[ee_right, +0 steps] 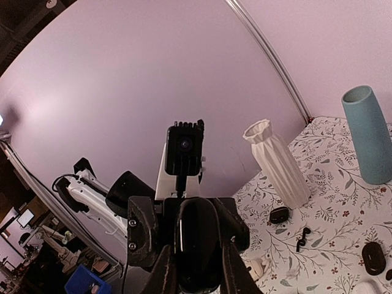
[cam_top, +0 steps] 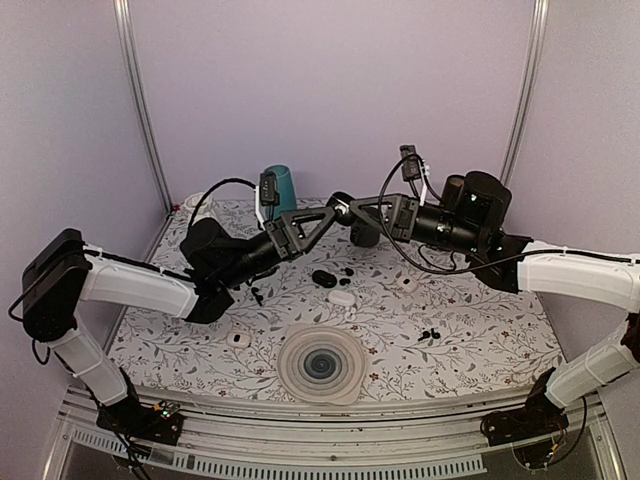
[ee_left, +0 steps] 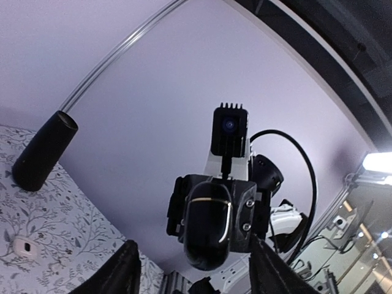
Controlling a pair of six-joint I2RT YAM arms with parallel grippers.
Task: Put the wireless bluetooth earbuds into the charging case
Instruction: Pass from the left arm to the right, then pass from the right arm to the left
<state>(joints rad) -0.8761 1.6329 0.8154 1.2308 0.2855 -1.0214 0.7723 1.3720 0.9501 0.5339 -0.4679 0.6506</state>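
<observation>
The table [cam_top: 480, 350] before me wore a floral-printed cover. Toward its far edge stood a teal vase [cam_top: 280, 185] and a dark vase [ee_left: 43, 150]. Near the middle lay a black case [cam_top: 324, 277] just beside a white case [cam_top: 341, 297]. A pair of black earbuds [cam_top: 429, 333] lay to the right, and a ribbed round disc [cam_top: 321, 365] sat at the near edge.

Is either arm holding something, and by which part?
The right end effector pinches the black charging case by its two sides; the left end effector stands open around it.
</observation>
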